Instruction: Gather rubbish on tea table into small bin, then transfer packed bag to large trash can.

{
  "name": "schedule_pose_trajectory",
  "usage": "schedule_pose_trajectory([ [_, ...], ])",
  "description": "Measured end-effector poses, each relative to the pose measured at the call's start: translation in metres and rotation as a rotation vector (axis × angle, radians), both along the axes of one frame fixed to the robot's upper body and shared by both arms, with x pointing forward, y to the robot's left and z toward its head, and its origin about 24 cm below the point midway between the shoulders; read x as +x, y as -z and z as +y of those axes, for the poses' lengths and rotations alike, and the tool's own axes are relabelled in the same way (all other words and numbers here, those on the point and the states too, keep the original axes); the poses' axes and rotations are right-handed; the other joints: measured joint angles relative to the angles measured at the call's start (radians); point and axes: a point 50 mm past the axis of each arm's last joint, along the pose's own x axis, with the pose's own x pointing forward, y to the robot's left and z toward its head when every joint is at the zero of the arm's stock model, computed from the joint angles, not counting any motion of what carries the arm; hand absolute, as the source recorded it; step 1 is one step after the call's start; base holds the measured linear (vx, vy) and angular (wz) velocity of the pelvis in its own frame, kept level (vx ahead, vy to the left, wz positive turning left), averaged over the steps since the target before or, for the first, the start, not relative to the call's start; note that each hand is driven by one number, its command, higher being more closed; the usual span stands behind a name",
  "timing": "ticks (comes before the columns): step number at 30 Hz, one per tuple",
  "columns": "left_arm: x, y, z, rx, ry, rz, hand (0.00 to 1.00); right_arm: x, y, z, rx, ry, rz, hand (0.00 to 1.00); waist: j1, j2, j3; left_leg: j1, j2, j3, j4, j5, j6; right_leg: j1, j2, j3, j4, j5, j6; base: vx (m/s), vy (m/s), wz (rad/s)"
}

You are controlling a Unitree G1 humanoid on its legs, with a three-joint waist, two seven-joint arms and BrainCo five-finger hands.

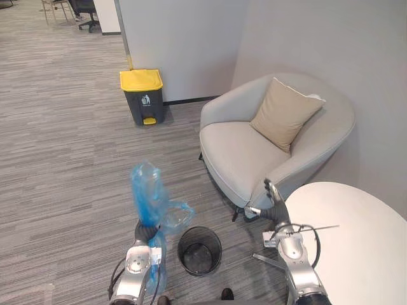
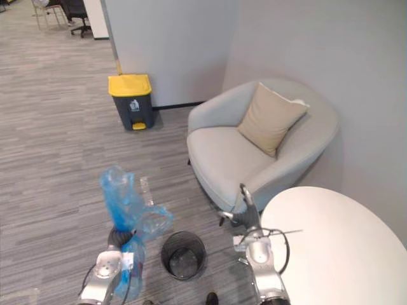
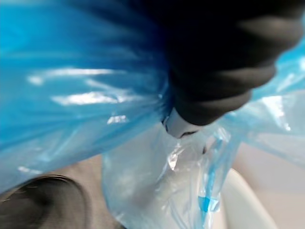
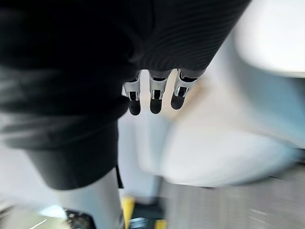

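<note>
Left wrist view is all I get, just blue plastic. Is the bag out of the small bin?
Observer: Yes. The blue bag is up at the left hand, beside the black mesh bin, not in it.
Operator: Where's the drop-off?
Observer: The grey trash can, yellow lid shut, stands further ahead by the wall.
Operator: Other arm?
Observer: The right hand is open, holding nothing, by the white round table edge.

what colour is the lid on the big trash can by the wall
Yellow lid on a dark grey trash can; clearest in the left eye view.
</note>
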Motion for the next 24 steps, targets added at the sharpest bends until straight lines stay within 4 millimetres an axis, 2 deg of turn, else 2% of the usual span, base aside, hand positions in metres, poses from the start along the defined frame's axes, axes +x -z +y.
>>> schedule_pose_trajectory([
  [2,-0.015,0.011,0.004,-0.018,-0.022,0.066,1.00,-0.015,0.023,-0.006,0.028,0.059,0.126,0.00,0.004,0.006,0.004,0.000,0.000,0.001,0.000,-0.003,-0.001,0.001,0.000,-0.001,-0.001,-0.001,0.001,0.03,0.000,0.00],
  [5,-0.034,0.024,0.008,-0.048,-0.061,0.149,1.00,-0.035,0.047,-0.011,0.045,0.106,0.265,0.00,0.013,0.014,0.013,0.019,-0.001,0.004,0.000,-0.004,-0.002,0.018,0.000,0.000,-0.003,0.000,0.008,0.05,0.001,-0.03],
  [9,-0.056,0.038,0.009,-0.081,-0.120,0.246,1.00,-0.059,0.068,-0.017,0.052,0.162,0.406,0.00,0.026,0.021,0.020,0.055,-0.001,0.007,0.000,-0.016,-0.004,0.052,0.000,0.001,-0.003,-0.010,0.003,0.08,0.006,-0.03],
  [11,-0.061,0.042,0.009,-0.084,-0.124,0.270,1.00,-0.064,0.072,-0.017,0.053,0.173,0.442,0.00,0.034,0.023,0.024,0.059,-0.001,0.008,0.000,-0.018,-0.004,0.056,0.000,0.004,-0.002,-0.012,0.003,0.04,0.003,-0.03],
  [14,-0.069,0.047,0.005,-0.113,-0.162,0.302,1.00,-0.063,0.075,-0.018,0.059,0.190,0.472,0.00,0.041,0.027,0.065,0.088,-0.001,0.030,0.005,-0.021,-0.004,0.066,0.000,0.020,0.012,-0.012,0.003,0.02,0.013,-0.20],
  [18,-0.068,0.049,-0.006,-0.146,-0.167,0.306,1.00,-0.047,0.070,-0.012,0.060,0.185,0.432,0.00,0.058,0.024,0.100,0.083,-0.002,0.081,0.008,-0.024,0.000,0.009,0.001,0.065,0.065,-0.012,0.004,-0.02,0.030,-0.36],
  [20,-0.058,0.047,-0.007,-0.146,-0.158,0.283,1.00,-0.041,0.065,-0.007,0.066,0.186,0.398,0.00,0.057,0.010,0.108,0.032,0.001,0.091,0.082,-0.048,0.020,-0.034,-0.013,0.067,0.114,-0.012,0.008,-0.06,0.032,-0.12],
  [21,-0.051,0.045,-0.011,-0.154,-0.153,0.262,1.00,-0.040,0.063,-0.007,0.060,0.187,0.388,0.00,0.059,0.018,0.110,-0.006,0.030,0.096,0.136,-0.071,0.048,-0.048,-0.009,0.084,0.118,0.011,0.045,-0.07,0.039,-0.08],
  [22,-0.047,0.043,-0.013,-0.165,-0.164,0.241,1.00,-0.036,0.061,-0.006,0.061,0.188,0.373,0.00,0.066,0.033,0.119,-0.023,0.050,0.102,0.161,-0.086,0.049,-0.081,-0.003,0.079,0.254,-0.061,0.034,-0.07,0.039,0.03],
  [23,-0.042,0.040,-0.013,-0.163,-0.161,0.216,1.00,-0.040,0.063,-0.004,0.065,0.185,0.382,0.00,0.061,0.038,0.121,-0.032,0.057,0.080,0.199,-0.092,0.047,-0.110,-0.022,0.056,0.496,-0.172,0.014,-0.02,-0.003,0.25],
  [24,-0.041,0.039,-0.013,-0.160,-0.155,0.206,1.00,-0.043,0.065,-0.002,0.068,0.181,0.393,0.00,0.060,0.031,0.117,-0.035,0.052,0.064,0.218,-0.099,0.047,-0.101,-0.033,0.056,0.572,-0.205,0.024,0.01,-0.058,0.49],
])
